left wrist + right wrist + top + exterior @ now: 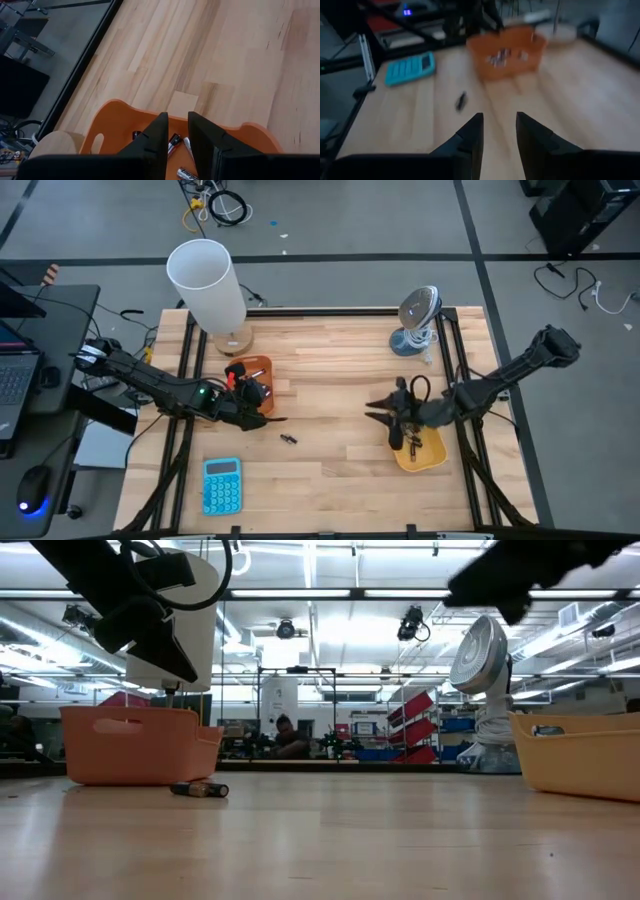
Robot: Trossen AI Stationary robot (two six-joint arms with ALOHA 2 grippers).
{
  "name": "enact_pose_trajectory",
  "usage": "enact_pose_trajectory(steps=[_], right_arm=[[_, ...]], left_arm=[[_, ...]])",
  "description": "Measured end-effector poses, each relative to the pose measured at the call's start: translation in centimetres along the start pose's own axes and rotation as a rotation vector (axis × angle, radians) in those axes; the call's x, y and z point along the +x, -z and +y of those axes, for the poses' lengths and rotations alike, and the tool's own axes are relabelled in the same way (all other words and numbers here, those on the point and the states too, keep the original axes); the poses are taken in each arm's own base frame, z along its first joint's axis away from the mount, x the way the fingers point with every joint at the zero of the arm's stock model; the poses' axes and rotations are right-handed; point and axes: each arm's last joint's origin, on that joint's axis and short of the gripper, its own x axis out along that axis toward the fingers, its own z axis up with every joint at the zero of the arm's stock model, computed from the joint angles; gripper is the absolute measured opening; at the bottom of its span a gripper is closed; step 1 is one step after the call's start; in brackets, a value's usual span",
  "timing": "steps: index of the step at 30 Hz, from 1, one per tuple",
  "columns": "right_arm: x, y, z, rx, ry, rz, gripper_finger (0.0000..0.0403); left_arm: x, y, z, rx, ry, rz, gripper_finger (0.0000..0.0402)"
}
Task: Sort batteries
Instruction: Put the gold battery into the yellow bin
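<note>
Now | battery (288, 439): small dark cylinder | lying flat on table (330, 380)

In the left wrist view the orange tray (115, 120) is cut off by the picture's lower edge, and the dark fingers (155, 142) hide part of the batteries (175, 142) inside it. In the low view the yellow tray (580, 755) is cut by the right edge. The lone battery (288, 439) on the counter is too small to tell its type.
</note>
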Motion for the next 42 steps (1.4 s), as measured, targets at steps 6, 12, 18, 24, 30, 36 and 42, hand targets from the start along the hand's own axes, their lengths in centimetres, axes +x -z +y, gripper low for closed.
enact_pose_trajectory(steps=[6,12,18,24,30,36,42], right_arm=[[2.0,-1.5,-0.2,-0.089,-0.014,-0.139,0.01],[4.8,-1.5,0.0,-0.126,-0.017,-0.189,0.01],[8.3,-2.7,1.0,-0.157,0.021,-0.133,0.01],[11.9,-4.3,2.3,-0.202,0.065,-0.027,0.01],[14.8,-4.6,3.7,-0.23,0.07,0.028,0.01],[17.2,-3.5,4.6,-0.171,0.049,0.153,0.01],[19.0,-2.0,5.4,-0.125,0.049,0.244,0.01]], left_arm=[[0.0,0.0,0.0,-0.002,0.001,-0.001,0.0076],[0.0,0.0,0.0,-0.001,0.001,-0.001,0.0076],[0.0,0.0,0.0,0.002,0.0,0.001,0.0076],[0.0,0.0,0.0,0.002,0.006,0.004,0.0076],[0.0,0.1,-0.1,0.004,0.043,0.023,0.0076],[0.0,0.2,-0.2,0.006,0.078,0.041,0.0076],[0.0,0.3,-0.3,0.01,0.115,0.063,0.0076]])
